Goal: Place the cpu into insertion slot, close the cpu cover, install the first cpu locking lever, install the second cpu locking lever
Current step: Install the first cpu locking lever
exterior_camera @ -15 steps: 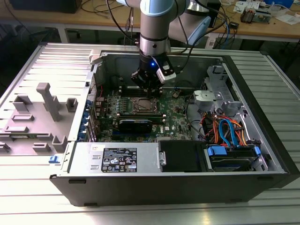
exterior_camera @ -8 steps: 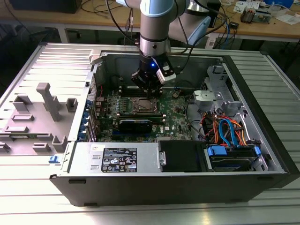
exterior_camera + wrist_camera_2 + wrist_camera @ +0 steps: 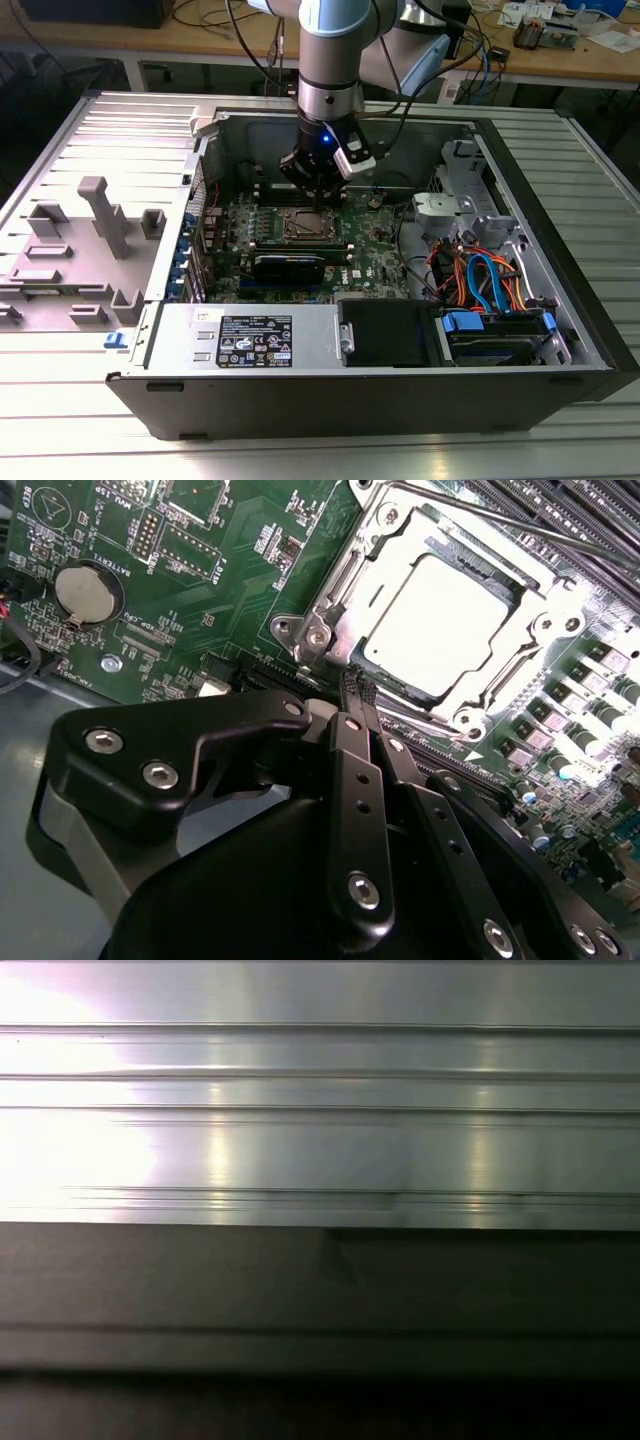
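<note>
Gripper [image 3: 358,685] fingers together at cpu cover [image 3: 340,575] edge, cpu [image 3: 435,625] seated.

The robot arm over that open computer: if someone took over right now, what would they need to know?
Gripper: fingers together, holding nothing, tips at the edge of the insertion slot.
Cpu: seated in the slot.
Cpu cover: closed down around the cpu.
A thin lever rod runs along one side of the socket; whether it is latched cannot be told.
Done: cpu placed, cover closed. Left: check and lock both levers.
</note>
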